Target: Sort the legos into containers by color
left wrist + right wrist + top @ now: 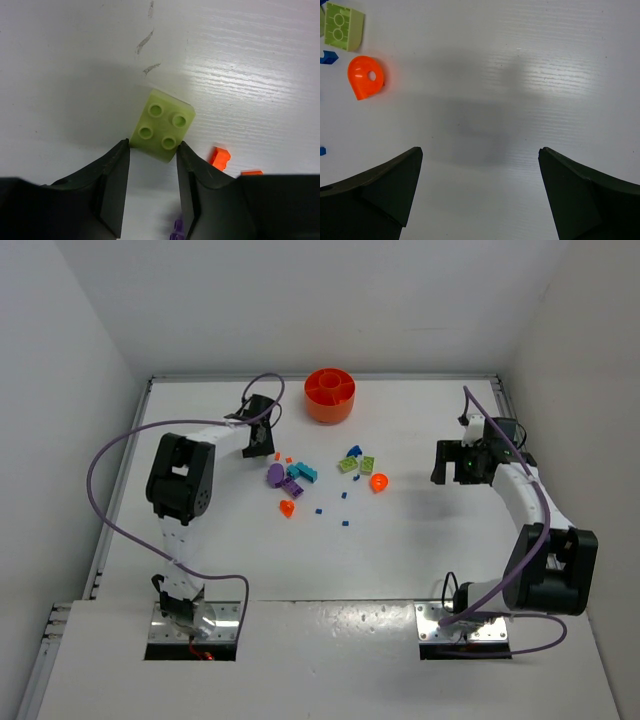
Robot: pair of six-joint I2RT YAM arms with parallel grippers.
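A lime green four-stud lego (pixel 162 125) lies on the white table, its near corner between the tips of my left gripper (pixel 152 145). Both fingertips touch its sides, so the jaws are closed onto it. In the top view this gripper (pixel 260 443) is just left of the scattered legos (pixel 300 480), and its brick is hidden under it. The round orange dish of containers (pixel 330 395) stands at the back. My right gripper (pixel 480 155) hangs wide open over bare table, to the right of the pile (pixel 452 462).
Small orange pieces (pixel 220 157) and a purple piece (pixel 177 231) lie close to my left fingers. An orange rounded piece (pixel 365 76), a lime brick (pixel 342 25) and a blue bit (pixel 327 56) sit up-left of the right gripper. White walls surround the table.
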